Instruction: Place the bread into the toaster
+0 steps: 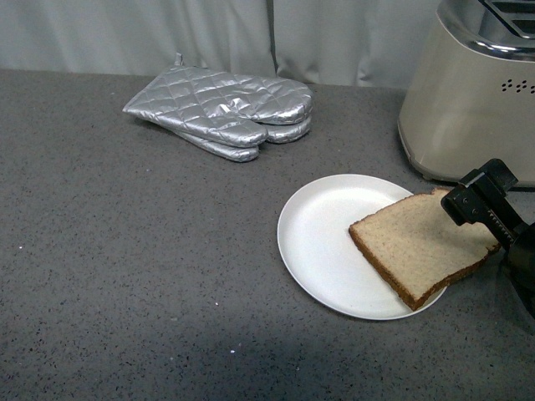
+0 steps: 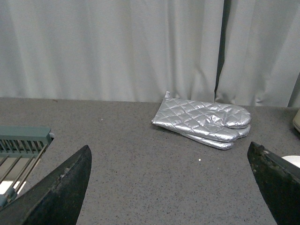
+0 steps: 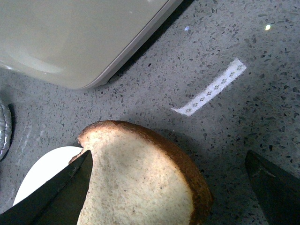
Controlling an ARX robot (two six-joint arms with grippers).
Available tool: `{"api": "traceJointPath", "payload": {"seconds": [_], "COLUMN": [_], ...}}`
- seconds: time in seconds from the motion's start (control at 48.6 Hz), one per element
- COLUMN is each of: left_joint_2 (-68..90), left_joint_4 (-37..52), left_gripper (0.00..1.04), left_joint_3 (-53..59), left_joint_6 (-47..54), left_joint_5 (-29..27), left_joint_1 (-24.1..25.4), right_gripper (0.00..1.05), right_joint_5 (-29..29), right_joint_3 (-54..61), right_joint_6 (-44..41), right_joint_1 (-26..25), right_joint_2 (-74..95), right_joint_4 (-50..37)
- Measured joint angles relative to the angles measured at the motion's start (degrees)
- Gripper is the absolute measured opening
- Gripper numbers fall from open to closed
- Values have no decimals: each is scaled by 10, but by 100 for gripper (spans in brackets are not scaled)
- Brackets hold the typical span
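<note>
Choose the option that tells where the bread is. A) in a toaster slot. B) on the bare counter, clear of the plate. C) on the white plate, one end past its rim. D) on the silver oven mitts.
C: the bread lies on the white plate, its domed end sticking out past the rim toward the toaster.

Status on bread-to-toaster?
Done: nothing; bread lies on the plate, overhanging its edge. In hand: right gripper open, straddling the bread's domed end. Remaining: grasp, lift, drop into toaster. Left gripper open, away from it.
</note>
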State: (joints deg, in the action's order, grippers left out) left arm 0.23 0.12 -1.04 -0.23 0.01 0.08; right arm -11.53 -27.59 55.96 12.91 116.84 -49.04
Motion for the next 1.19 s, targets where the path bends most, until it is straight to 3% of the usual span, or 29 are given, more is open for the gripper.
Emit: {"api": "traceJointPath", "payload": {"seconds": [0.329,0.473,0.659,0.864,1.194], "left_joint_2": [0,0,0,0,0], "left_joint_4": [0,0,0,0,0], "left_gripper": [98,98,98,98,98], "left_joint_3": [0,0,0,0,0], "left_joint_6": [0,0,0,0,0], "left_joint_5": [0,0,0,0,0], "left_joint_1": [0,0,0,0,0], "right_gripper": [92,70,34,4,2], "right_joint_5": [1,14,24,31,34], "right_joint_3": [-11,-11,-10,-10,-24], "right_joint_6": [11,16,24,25,7], "right_joint_1": [5,5,5,5,33], "right_joint_2": [5,5,-13,-58,-184], "right_joint_4": [6,10,21,47,127]}}
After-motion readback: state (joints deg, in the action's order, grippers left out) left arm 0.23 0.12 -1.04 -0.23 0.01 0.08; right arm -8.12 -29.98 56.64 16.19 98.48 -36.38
